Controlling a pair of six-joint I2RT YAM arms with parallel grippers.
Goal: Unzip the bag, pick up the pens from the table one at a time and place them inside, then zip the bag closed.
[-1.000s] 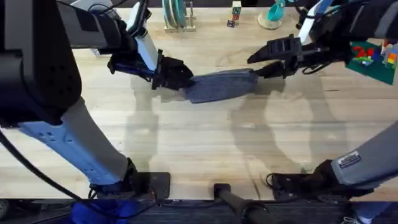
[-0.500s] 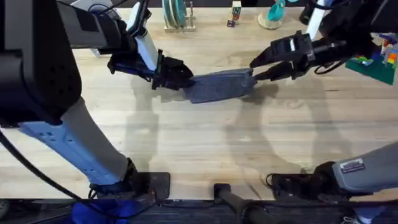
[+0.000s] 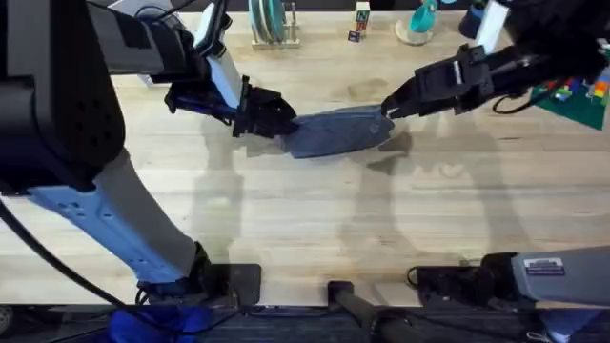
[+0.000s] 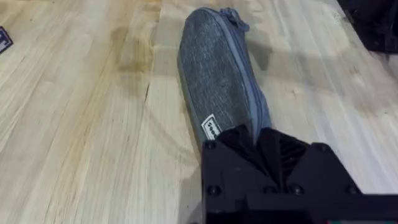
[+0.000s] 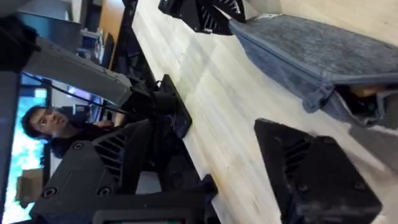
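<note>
**Grippers at both ends of the pouch: handling notes**

Left gripper point(image 3: 272, 116) is clamped onto one rounded end of the bag point(image 3: 335, 130), with the black fingers point(image 4: 261, 146) closed over the fabric just past a small white label. The bag is seen lying flat on the table point(image 3: 305, 219), roughly mid-table toward the far side, its long axis running between the two arms.

Right gripper point(image 3: 391, 105) is positioned at the opposite end of the bag. In the right wrist view its fingers point(image 5: 311, 168) are spread apart, with nothing held between them, and the bag end point(image 5: 336, 99) sits just beyond. A gap in the fabric is visible there, with something orange inside (taken to be a pen, though not confirmed). No pens are made out on the bare tabletop.

Handling judgement: the bag is judged light and soft; the woven grey fabric is expected to sag and bunch if pulled from one end only. It is therefore best anchored at one end, as the left gripper does, while the zipper pull is taken at the other. The pull tab point(image 5: 316, 98) is small and floppy, so a pinch close to its base is advised. Fabric is unlikely to be slippery; fragility is not a concern.
</note>
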